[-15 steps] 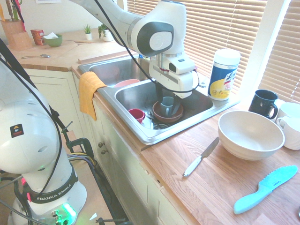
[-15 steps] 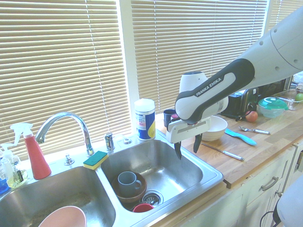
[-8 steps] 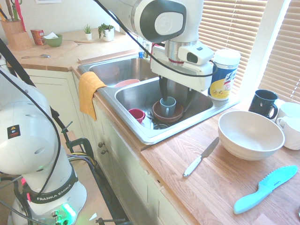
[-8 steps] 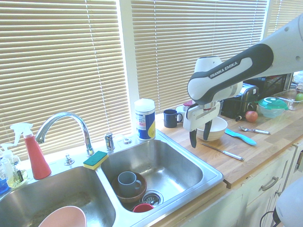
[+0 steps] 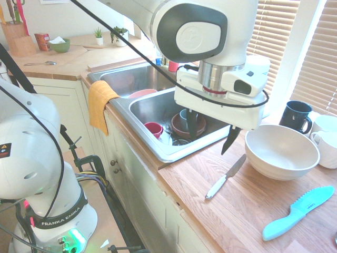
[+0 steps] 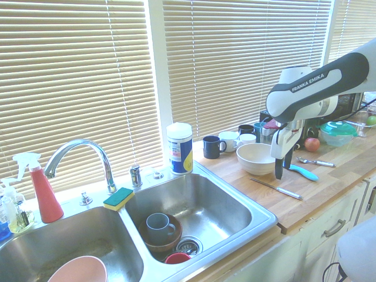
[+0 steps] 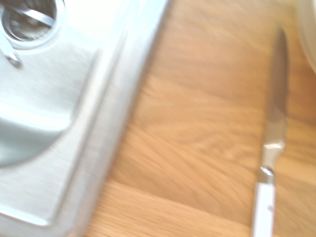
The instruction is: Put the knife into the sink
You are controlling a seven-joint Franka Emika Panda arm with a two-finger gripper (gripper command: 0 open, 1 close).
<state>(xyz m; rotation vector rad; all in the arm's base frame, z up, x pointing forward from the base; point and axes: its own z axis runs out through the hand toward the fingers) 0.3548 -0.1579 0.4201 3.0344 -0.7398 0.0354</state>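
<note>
The steel sink (image 5: 174,150) holds a mug nested in a brown bowl (image 6: 158,232). Over the wooden counter (image 5: 247,205) beside it hangs the gripper (image 5: 210,134), pointing down, fingers apart and empty. A white bowl (image 5: 280,152) sits near the knife (image 5: 225,176), which lies flat on the counter between sink and bowl.

Sunlit window blinds (image 6: 235,59), wooden countertop (image 5: 237,211), cream cabinets (image 5: 142,184)
</note>
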